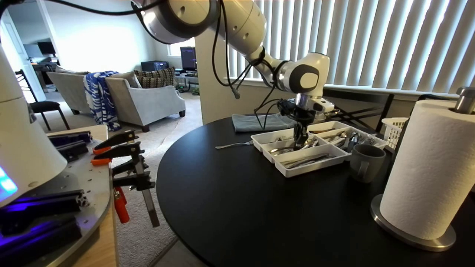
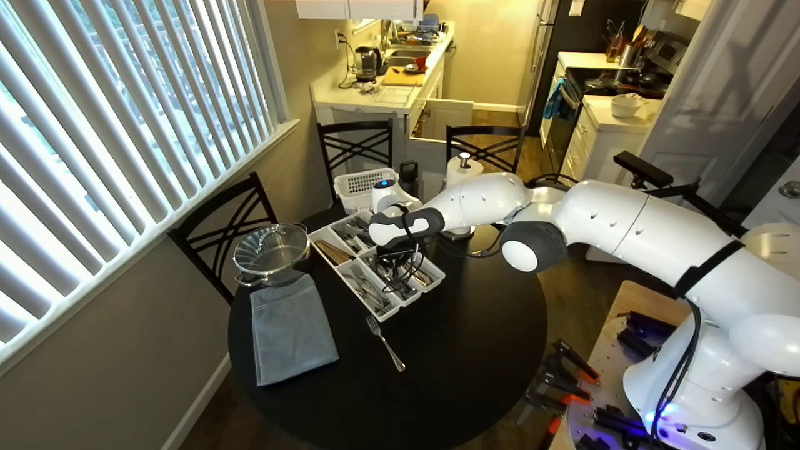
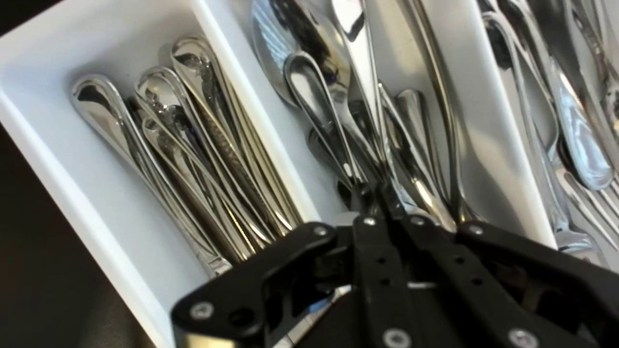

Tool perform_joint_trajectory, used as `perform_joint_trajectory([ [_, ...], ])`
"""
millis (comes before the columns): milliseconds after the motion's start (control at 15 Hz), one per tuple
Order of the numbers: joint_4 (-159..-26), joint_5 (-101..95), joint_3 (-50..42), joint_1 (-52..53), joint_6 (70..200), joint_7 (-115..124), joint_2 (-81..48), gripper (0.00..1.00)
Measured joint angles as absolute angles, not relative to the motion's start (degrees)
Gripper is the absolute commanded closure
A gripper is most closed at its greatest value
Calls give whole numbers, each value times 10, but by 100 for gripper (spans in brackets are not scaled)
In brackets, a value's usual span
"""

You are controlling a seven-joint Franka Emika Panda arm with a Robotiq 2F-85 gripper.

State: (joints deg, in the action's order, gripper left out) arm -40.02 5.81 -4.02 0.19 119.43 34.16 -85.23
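Observation:
My gripper (image 3: 377, 193) reaches down into a middle compartment of a white cutlery tray (image 1: 313, 169). In the wrist view its fingertips are almost together among the silver utensils (image 3: 366, 63). A spoon (image 3: 271, 46) with a large bowl lies right beside them, its neck running toward the fingertips, so which piece, if any, is gripped is hard to tell. More cutlery lies loose around the tips. Several knife-like handles (image 3: 111, 116) fill the neighbouring compartment, and forks lie across the other divider. In an exterior view the arm covers most of the gripper.
A single fork (image 2: 384, 340) lies on the black round table (image 1: 237, 207) outside the tray. Around the tray stand a grey mug (image 1: 367, 159), a paper towel roll (image 1: 426, 170), a folded grey cloth (image 2: 290, 331), a lidded glass pot (image 2: 272, 253) and a white basket (image 2: 362, 187).

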Motion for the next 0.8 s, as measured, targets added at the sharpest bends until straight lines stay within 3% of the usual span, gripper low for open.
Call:
perform_joint_trajectory([
  [600,-399,58,-30,3,1199,281,-852,6],
  [667,-400,58,-29,3,1199,275,-852,1],
  [800,-407,58,-26,3,1204,261,-853,2],
])
